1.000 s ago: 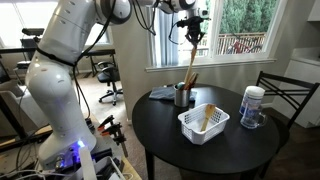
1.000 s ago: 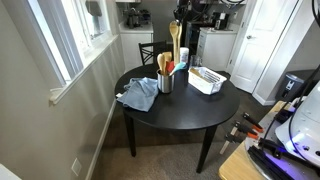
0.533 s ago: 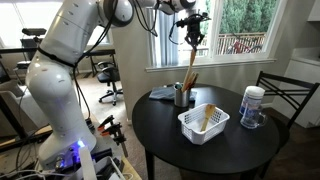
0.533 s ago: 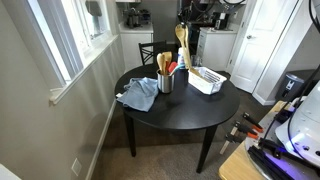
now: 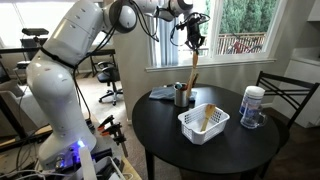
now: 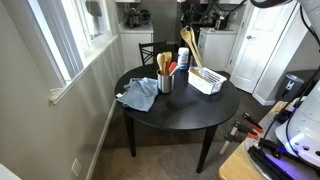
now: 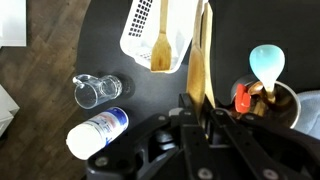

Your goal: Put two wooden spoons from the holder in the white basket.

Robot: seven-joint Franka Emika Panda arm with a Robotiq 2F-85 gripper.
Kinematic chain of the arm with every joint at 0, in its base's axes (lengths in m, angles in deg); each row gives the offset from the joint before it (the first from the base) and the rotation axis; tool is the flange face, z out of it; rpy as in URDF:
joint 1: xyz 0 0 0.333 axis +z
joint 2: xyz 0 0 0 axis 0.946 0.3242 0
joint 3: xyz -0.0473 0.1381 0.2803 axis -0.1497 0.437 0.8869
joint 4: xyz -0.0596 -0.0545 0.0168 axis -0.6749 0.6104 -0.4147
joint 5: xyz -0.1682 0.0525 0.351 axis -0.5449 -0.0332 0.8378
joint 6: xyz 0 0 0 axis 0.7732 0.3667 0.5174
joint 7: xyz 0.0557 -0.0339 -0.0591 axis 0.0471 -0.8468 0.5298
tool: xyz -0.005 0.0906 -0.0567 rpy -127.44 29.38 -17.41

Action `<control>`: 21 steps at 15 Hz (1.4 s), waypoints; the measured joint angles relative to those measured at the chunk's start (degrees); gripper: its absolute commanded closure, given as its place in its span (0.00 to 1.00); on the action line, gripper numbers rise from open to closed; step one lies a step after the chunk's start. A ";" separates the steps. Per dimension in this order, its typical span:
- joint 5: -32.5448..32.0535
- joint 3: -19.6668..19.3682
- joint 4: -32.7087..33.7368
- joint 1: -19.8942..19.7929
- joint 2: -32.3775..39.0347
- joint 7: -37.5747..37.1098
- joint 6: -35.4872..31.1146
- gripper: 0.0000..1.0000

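My gripper [image 5: 194, 38] is shut on two wooden utensils [image 5: 194, 68] and holds them high above the table, hanging almost upright. In the wrist view the utensils run up between my fingers [image 7: 200, 118]. The utensils also show in an exterior view [image 6: 189, 45], above and between the holder and the basket. The silver holder [image 5: 182, 96] [image 6: 166, 82] [image 7: 281, 103] still carries utensils, among them a light-blue spatula [image 7: 265, 62]. The white basket [image 5: 204, 123] [image 6: 207, 79] [image 7: 160, 35] has one wooden spoon [image 7: 160, 45] lying in it.
A white container with a white lid [image 5: 252, 105] [image 7: 97, 131] and a glass [image 7: 98, 90] stand on the round black table [image 5: 190, 150]. A blue-grey cloth [image 6: 139, 93] lies by the holder. A chair [image 5: 285, 95] stands at the table's far side, by the window.
My gripper has carried the utensils sideways, away from the holder and toward the basket, with the utensils still hanging from it.
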 measured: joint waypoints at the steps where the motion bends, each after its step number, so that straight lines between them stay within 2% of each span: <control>1: -0.09 -0.05 0.57 0.13 1.11 0.13 0.54 0.94; 6: -0.68 -1.14 4.45 0.15 9.62 0.17 3.05 0.94; 10: -3.66 -3.06 8.78 0.22 16.64 1.69 5.83 0.94; 18: -7.54 -5.60 14.68 0.48 22.01 5.48 7.22 0.94; 19: -7.54 -5.65 15.10 0.32 22.49 6.17 6.63 0.85; 20: -7.54 -5.65 15.45 0.08 23.00 7.12 5.71 0.64; 21: -7.54 -5.65 15.79 -0.26 23.55 8.06 4.86 0.57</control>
